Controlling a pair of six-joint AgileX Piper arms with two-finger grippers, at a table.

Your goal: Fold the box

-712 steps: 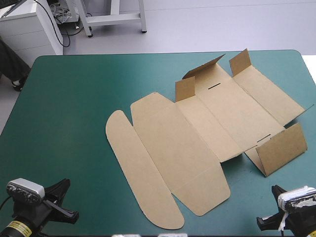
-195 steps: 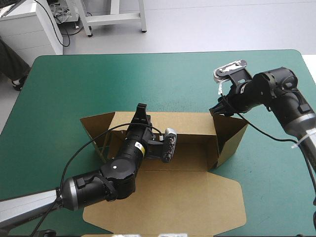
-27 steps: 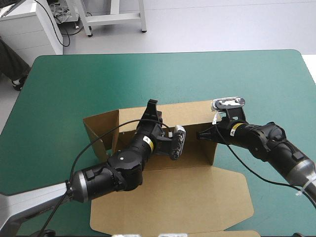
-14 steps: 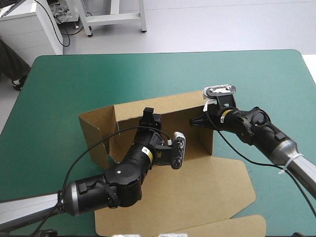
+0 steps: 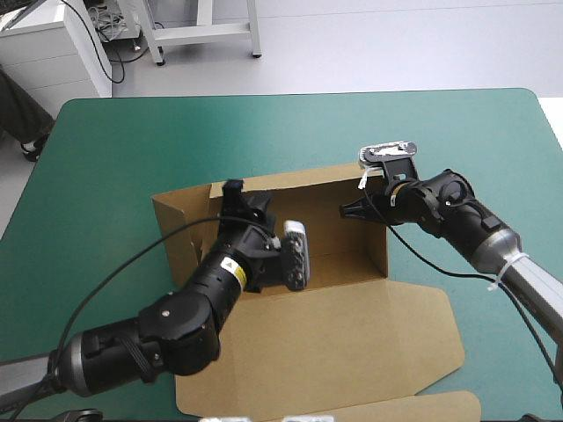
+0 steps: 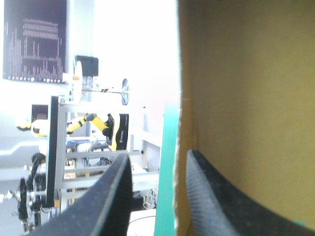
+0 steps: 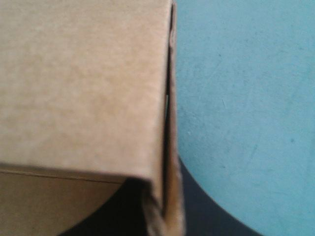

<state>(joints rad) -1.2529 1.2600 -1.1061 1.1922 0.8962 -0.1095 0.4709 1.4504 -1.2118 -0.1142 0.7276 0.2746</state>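
Note:
The brown box (image 5: 339, 255) stands mid-table as an open tray with its back and side walls raised. Its lid (image 5: 334, 343) lies flat toward the near edge. My left gripper (image 5: 236, 195) is at the left part of the back wall. In the left wrist view its fingers (image 6: 118, 196) stand apart, straddling the wall's edge (image 6: 246, 98) with a gap on the outer side. My right gripper (image 5: 346, 210) is at the back right corner. It is shut (image 7: 165, 216) on the doubled right wall (image 7: 83, 83).
A loose side flap (image 5: 171, 233) sticks out at the box's left end. The lid's tuck flap (image 5: 396, 409) reaches the table's near edge. Bare teal-green cover (image 5: 264, 132) lies beyond the box, and more to its left and right.
My left gripper has slid left along the back wall and its fingers now stand apart. The right gripper has carried its corner a little farther back, turning the box slightly.

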